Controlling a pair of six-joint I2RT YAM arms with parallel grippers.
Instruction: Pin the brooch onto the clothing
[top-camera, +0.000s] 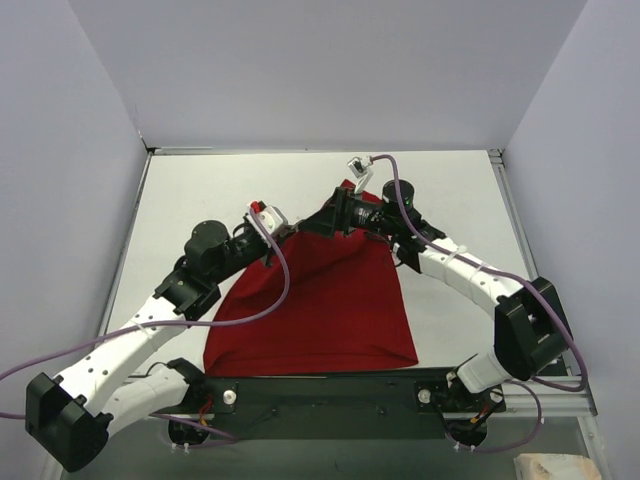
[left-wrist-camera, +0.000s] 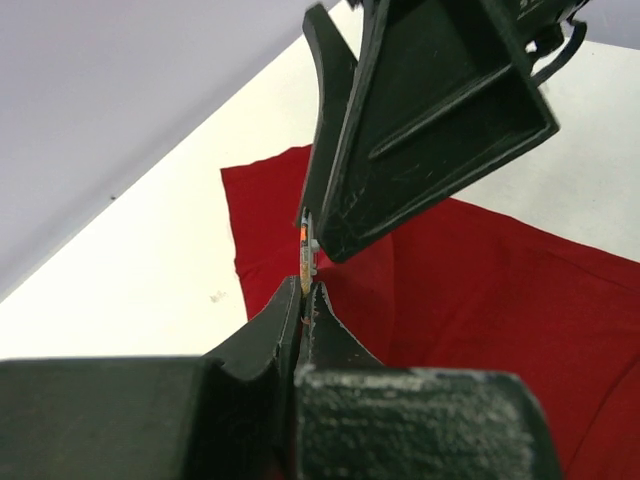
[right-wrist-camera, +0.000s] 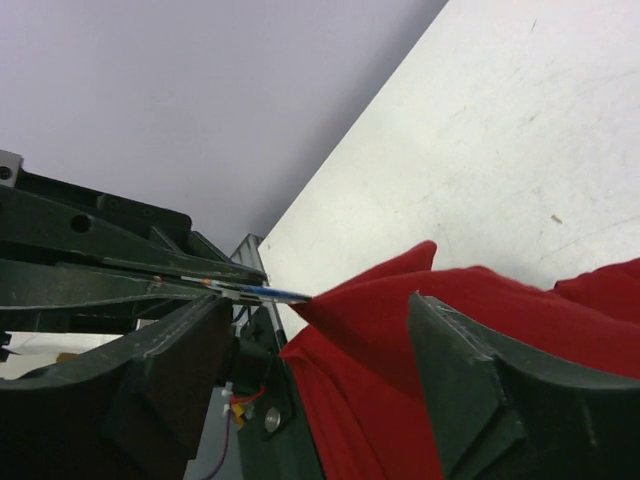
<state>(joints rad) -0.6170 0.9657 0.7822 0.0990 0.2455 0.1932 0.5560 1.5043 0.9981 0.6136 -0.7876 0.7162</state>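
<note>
Brooch (left-wrist-camera: 304, 245): held edge-on by closed left tool (left-wrist-camera: 303, 290); touched just to its right by fold of shirt (left-wrist-camera: 480, 290), which is straddled by open right tool (right-wrist-camera: 320, 350).

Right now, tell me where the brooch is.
In the left wrist view the brooch sits edge-on just left of centre, pinched by the left pincer, at the tip of a raised fold of the red T-shirt.
</note>
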